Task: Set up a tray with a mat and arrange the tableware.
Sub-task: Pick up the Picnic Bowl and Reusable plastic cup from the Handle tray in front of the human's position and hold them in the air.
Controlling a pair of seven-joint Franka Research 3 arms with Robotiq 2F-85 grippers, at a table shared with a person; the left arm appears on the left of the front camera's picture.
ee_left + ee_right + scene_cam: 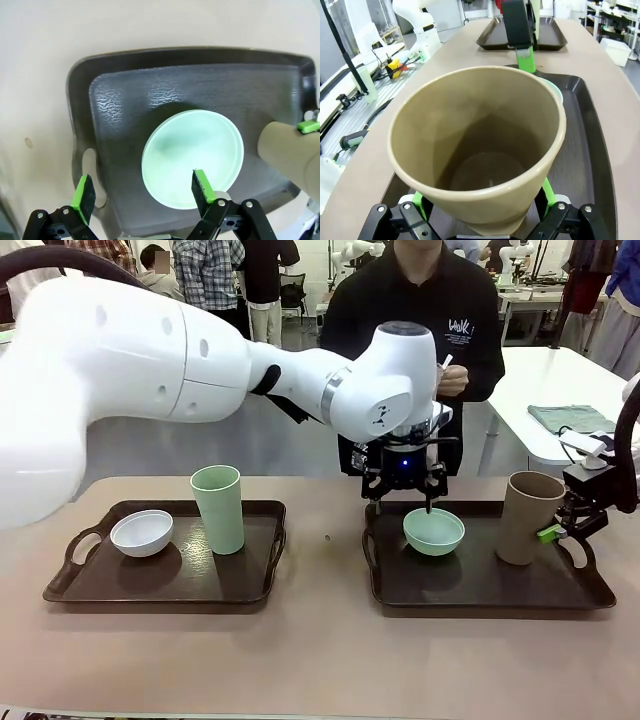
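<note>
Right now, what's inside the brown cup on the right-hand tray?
Nothing: the brown cup looks empty, and its bare bottom shows when you look down into it. The patch of tray beneath it is covered by the cup itself.

White left arm (150,350), black hand (404,504), apparently blue-lit.

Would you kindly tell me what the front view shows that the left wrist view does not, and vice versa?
The front view adds the person across the table and the left tray carrying the white bowl and the mint green cup. The left wrist view adds the rippled floor texture of the right tray, seen from above. Both show that tray, the mint green bowl beneath the open left gripper, the taupe cup, and a green pad of the right gripper beside it.
</note>
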